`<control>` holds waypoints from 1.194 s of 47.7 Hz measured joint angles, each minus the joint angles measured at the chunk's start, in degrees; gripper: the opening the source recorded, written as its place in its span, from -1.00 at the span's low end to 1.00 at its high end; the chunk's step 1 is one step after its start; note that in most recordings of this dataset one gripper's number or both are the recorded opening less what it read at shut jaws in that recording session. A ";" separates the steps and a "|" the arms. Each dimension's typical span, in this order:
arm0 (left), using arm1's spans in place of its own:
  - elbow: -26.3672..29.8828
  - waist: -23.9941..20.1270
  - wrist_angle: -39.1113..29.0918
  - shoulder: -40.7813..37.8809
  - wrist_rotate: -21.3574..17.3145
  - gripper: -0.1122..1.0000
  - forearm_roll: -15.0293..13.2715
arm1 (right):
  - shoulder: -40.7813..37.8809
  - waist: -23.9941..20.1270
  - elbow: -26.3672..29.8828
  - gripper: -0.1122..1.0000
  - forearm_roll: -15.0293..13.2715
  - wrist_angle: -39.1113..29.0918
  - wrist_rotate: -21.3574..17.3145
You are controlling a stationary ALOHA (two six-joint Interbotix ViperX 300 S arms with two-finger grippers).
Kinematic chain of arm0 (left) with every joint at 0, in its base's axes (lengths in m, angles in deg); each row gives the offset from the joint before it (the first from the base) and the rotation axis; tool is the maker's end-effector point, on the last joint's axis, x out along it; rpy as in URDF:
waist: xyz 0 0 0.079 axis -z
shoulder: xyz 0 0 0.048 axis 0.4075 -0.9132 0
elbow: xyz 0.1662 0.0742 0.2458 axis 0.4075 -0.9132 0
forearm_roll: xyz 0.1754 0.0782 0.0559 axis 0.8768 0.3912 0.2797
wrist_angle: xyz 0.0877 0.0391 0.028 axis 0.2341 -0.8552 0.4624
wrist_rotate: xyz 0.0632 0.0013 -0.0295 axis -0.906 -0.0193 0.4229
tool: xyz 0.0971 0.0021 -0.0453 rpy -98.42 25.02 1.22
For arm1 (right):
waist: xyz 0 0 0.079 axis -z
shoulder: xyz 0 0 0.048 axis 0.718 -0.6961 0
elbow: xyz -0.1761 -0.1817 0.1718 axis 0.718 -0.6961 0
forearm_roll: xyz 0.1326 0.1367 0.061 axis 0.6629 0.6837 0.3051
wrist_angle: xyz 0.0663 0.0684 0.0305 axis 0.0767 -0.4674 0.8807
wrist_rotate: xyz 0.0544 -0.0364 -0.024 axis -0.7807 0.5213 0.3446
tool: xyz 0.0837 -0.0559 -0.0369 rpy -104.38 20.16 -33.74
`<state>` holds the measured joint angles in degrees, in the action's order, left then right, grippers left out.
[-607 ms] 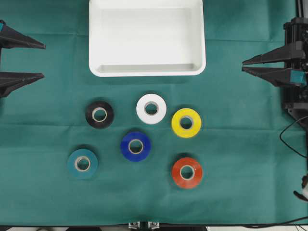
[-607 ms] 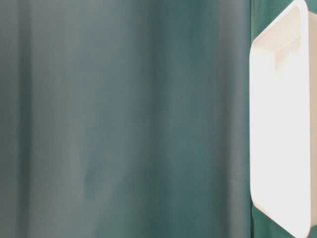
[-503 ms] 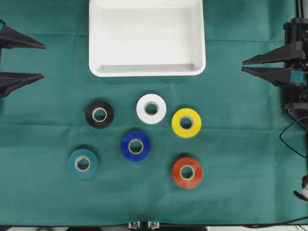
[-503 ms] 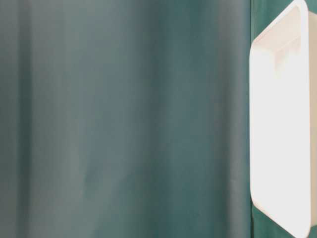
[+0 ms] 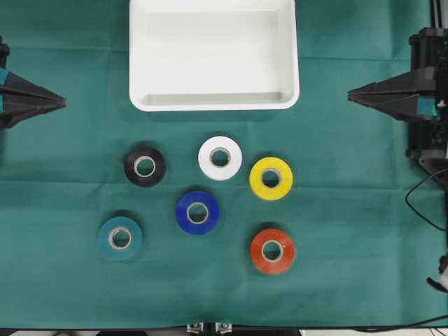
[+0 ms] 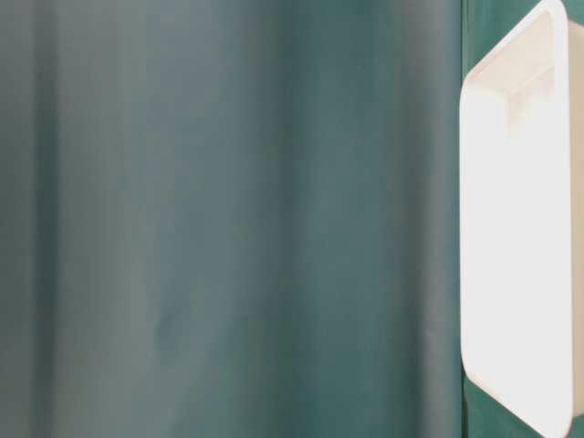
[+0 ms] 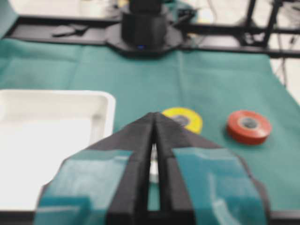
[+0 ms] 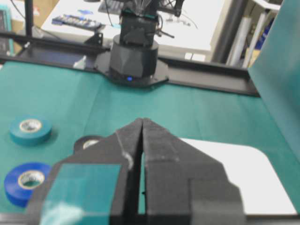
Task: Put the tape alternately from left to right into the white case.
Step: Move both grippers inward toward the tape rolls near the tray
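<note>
Tape (image 5: 198, 213) between both closed tools

Six rolls of tape (image 5: 197, 213) are counted on the cloth, one of each colour; one white case (image 5: 213, 103) and two grippers are seen.

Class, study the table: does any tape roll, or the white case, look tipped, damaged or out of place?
Nothing stands out. All six tape rolls lie flat and apart on the green cloth, and the white case sits square, with nothing inside.
</note>
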<state>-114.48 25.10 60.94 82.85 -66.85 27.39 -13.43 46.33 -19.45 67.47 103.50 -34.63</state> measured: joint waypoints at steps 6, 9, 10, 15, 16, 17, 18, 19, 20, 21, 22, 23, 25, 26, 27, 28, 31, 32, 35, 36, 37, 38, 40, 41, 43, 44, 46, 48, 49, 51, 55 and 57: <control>-0.18 0.18 -0.18 -0.09 0.00 -0.99 0.00 | -2.02 0.09 0.00 -0.79 -0.09 0.09 0.00; -0.18 0.18 -0.18 -0.18 0.00 -0.99 0.00 | -2.90 0.26 0.09 -0.76 0.00 0.09 0.00; -0.18 0.18 -0.26 -0.18 0.09 -0.99 -0.09 | -3.16 0.26 0.09 -0.71 0.00 0.00 0.00; -0.18 0.18 -0.79 -0.18 0.53 -0.98 -0.09 | -4.39 0.70 0.53 -0.32 -0.09 0.09 -0.26; -0.18 0.18 -0.97 -0.18 0.70 -0.98 -0.09 | -4.66 0.79 0.62 -0.23 0.00 0.09 -0.35; -0.18 0.18 -1.23 -0.26 0.70 -0.96 -0.09 | -4.92 0.79 0.62 -0.12 -0.09 0.09 -0.53; -0.18 0.18 -1.49 -0.18 0.62 -0.95 -0.09 | -5.19 0.79 0.70 0.00 -0.09 0.09 -0.79; -0.18 0.18 -1.67 -0.18 0.62 -0.92 -0.09 | -5.63 0.88 0.70 0.14 0.00 0.09 -1.05; -0.18 0.18 -1.85 -0.18 0.79 -0.89 -0.09 | -5.80 0.88 0.79 0.25 0.00 0.09 -1.32; -0.26 0.18 -1.93 -0.26 0.79 -0.85 -0.09 | -6.06 0.88 0.88 0.36 0.00 0.09 -1.49; -0.26 0.18 -2.11 -0.18 0.79 -0.81 -0.09 | -6.24 0.88 0.97 0.46 -0.09 0.09 -1.67; -0.26 0.18 -2.20 -0.18 0.88 -0.76 -0.09 | -6.50 0.88 0.97 0.54 0.00 0.09 -1.85; -0.44 0.18 -2.37 -0.26 0.79 -0.65 -0.18 | -6.94 0.88 1.14 0.57 0.00 0.09 -2.11; -0.35 0.18 -2.37 -0.18 0.88 -0.58 -0.09 | -7.12 0.88 1.23 0.55 -0.09 0.00 -2.20; -0.35 0.18 -2.46 -0.26 0.88 -0.50 -0.09 | -7.21 0.88 1.32 0.54 -0.09 0.09 -2.20; -0.35 0.18 -2.55 -0.18 0.79 -0.41 -0.18 | -7.38 0.88 1.32 0.55 0.00 0.09 -2.29; -0.35 0.18 -2.90 -0.18 0.79 -0.11 -0.09 | -7.82 0.88 1.41 0.55 0.00 0.09 -2.29; -0.44 0.18 -2.99 -0.18 0.70 0.00 -0.09 | -8.00 0.97 1.41 0.55 -0.09 0.00 -2.29; -0.35 0.18 -3.16 -0.18 0.70 0.34 -0.09 | -8.26 0.97 1.49 0.55 -0.09 0.09 -2.72; -0.44 0.18 -3.25 -0.18 0.79 0.43 -0.18 | -8.44 0.88 1.58 0.55 0.00 0.09 -2.81; -0.44 0.18 -3.34 -0.18 0.70 0.51 -0.09 | -8.53 0.97 1.58 0.55 0.00 0.09 -2.99; -0.44 0.18 -3.34 -0.18 0.62 0.53 -0.18 | -8.61 0.97 1.67 0.55 -0.09 0.00 -3.16; -0.44 0.18 -3.34 -0.18 0.62 0.52 -0.18 | -8.79 0.97 1.85 0.55 0.00 -0.09 -3.43; -0.44 0.18 -3.34 -0.18 0.70 0.52 -0.09 | -8.88 0.88 1.93 0.55 0.00 -0.18 -3.60; -0.35 0.18 -3.43 -0.35 0.70 0.52 -0.09 | -9.05 0.97 2.11 0.55 -0.09 -0.53 -3.87; -0.35 0.18 -3.43 -0.35 0.70 0.52 -0.09 | -9.14 0.88 2.29 0.55 0.00 -0.79 -4.04; -0.35 0.18 -3.60 -0.62 0.70 0.52 -0.18 | -9.40 0.88 2.64 0.55 0.00 -1.32 -4.22; -0.35 0.09 -3.69 -0.97 0.70 0.52 -0.18 | -9.84 0.97 3.08 0.55 0.00 -2.11 -4.48; -0.35 0.09 -3.78 -1.05 0.70 0.52 -0.18 | -10.11 0.88 3.34 0.55 -0.09 -2.55 -4.66; -0.35 0.09 -4.04 -1.49 0.70 0.51 -0.18 | -10.63 0.88 3.78 0.55 0.00 -3.34 -4.75; -0.26 0.00 -4.75 -2.55 0.70 0.52 -0.18 | -12.39 0.97 4.83 0.55 0.00 -4.92 -5.01; -0.09 0.00 -5.27 -3.25 0.79 0.51 -0.09 | -13.62 0.97 5.54 0.55 -0.09 -5.89 -5.01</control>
<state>-114.57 25.10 55.67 79.60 -66.06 27.30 -27.06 47.29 -13.91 67.38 97.61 -39.64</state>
